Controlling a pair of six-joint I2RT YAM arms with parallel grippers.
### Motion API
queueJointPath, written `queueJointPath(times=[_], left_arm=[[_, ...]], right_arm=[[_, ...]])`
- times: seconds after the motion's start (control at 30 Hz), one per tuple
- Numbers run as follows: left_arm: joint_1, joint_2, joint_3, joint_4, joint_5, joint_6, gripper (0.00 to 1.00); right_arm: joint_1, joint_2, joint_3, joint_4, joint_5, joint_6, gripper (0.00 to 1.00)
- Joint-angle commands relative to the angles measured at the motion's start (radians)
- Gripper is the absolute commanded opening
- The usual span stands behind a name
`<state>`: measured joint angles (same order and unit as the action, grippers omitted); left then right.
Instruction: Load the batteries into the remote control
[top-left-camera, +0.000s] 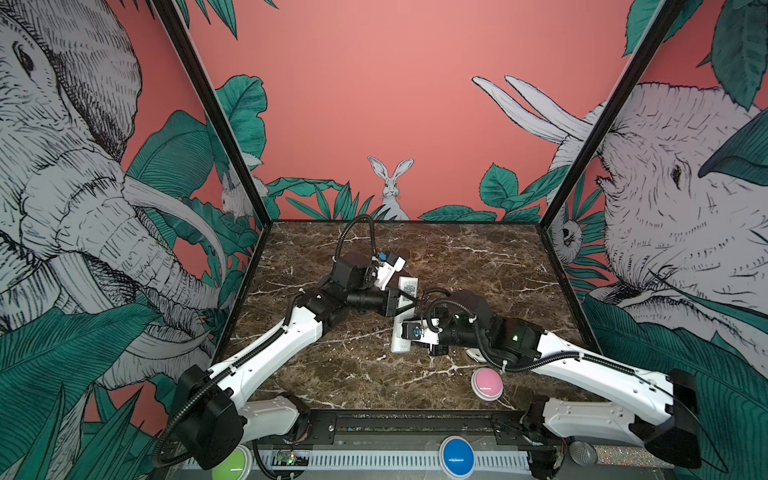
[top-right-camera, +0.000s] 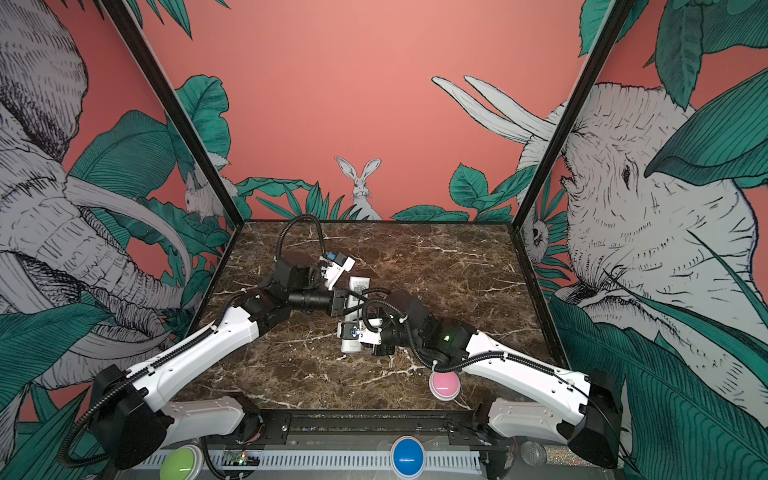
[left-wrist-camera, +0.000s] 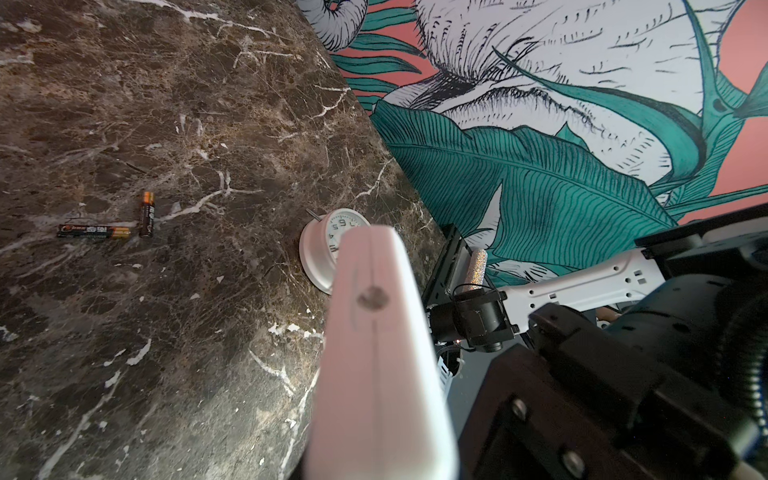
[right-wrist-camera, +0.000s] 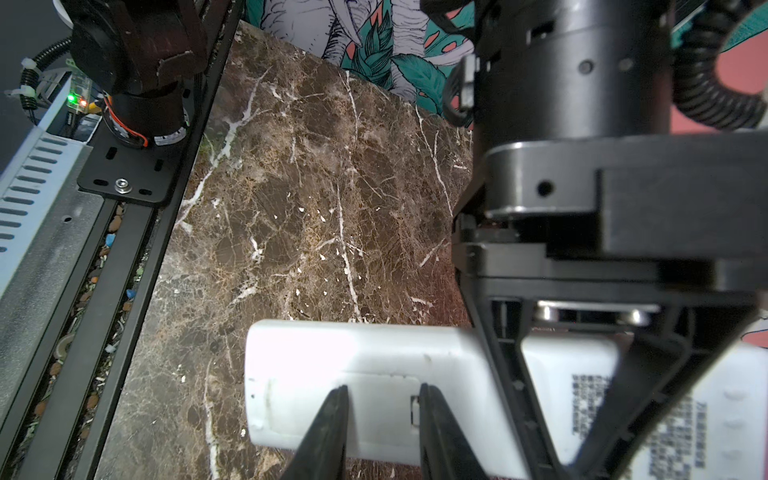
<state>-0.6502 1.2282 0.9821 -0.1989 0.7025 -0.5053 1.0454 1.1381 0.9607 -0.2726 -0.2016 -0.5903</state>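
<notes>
The white remote control (top-left-camera: 408, 289) (top-right-camera: 359, 284) is held off the marble, back up, sticker showing. My left gripper (top-left-camera: 402, 300) (right-wrist-camera: 577, 365) is shut across its middle. In the left wrist view the remote control (left-wrist-camera: 374, 332) runs away from the camera and hides the jaws. My right gripper (right-wrist-camera: 380, 395) (top-left-camera: 405, 334) is over the plain end of the remote control (right-wrist-camera: 311, 357). Its fingertips (right-wrist-camera: 338, 399) stand a little apart on the battery cover panel, gripping nothing. Two black-and-orange batteries (left-wrist-camera: 93, 232) (left-wrist-camera: 146, 214) lie loose on the table, close together.
A round white clock (left-wrist-camera: 328, 249) (top-left-camera: 473, 354) lies under the right arm near the table's front right. A pink button (top-left-camera: 487, 383) sits at the front edge. Blue (top-left-camera: 457, 456) and green (top-left-camera: 230, 465) buttons sit below the black rail (right-wrist-camera: 124, 232).
</notes>
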Motion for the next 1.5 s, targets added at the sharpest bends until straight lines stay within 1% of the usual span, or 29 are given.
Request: queueJointPath(times=[0.0,0.3,0.47,0.53,0.6,0.7,0.83,0.9,1.0,1.27,1.37,1.47], left_arm=[[0.008,-0.024,0.038,0.073,-0.029,0.011,0.00],[0.009,-0.024,0.039,0.058,-0.038,0.016,0.00],[0.009,-0.026,0.040,0.062,-0.035,0.014,0.00],[0.009,-0.026,0.039,0.060,-0.034,0.014,0.00],[0.009,-0.026,0.038,0.062,-0.033,0.014,0.00],[0.009,-0.026,0.036,0.071,-0.026,0.008,0.00],[0.008,-0.024,0.032,0.076,-0.021,0.005,0.00],[0.009,-0.021,0.030,0.079,-0.018,0.004,0.00],[0.009,-0.019,0.030,0.085,-0.015,0.000,0.00],[0.009,-0.017,0.011,0.114,-0.036,-0.027,0.00],[0.009,-0.014,0.000,0.126,-0.066,-0.043,0.00],[0.009,-0.014,-0.010,0.134,-0.093,-0.057,0.00]], right_arm=[[0.011,0.005,-0.004,-0.118,-0.087,0.004,0.29],[0.011,-0.005,-0.004,-0.120,-0.093,0.004,0.27],[0.010,-0.006,-0.007,-0.114,-0.080,0.004,0.28],[0.010,-0.010,-0.012,-0.105,-0.072,0.006,0.33],[0.010,-0.016,-0.019,-0.091,-0.063,0.007,0.42],[0.011,-0.020,-0.024,-0.074,-0.049,0.009,0.51],[0.010,-0.017,-0.025,-0.060,-0.044,0.010,0.58],[0.011,-0.015,-0.025,-0.053,-0.037,0.012,0.64],[0.010,-0.014,-0.024,-0.039,-0.024,0.014,0.71],[0.010,-0.045,-0.028,-0.001,0.010,0.041,0.79],[0.010,-0.065,-0.033,0.017,0.043,0.077,0.82],[0.011,-0.080,-0.027,0.030,0.102,0.128,0.86]])
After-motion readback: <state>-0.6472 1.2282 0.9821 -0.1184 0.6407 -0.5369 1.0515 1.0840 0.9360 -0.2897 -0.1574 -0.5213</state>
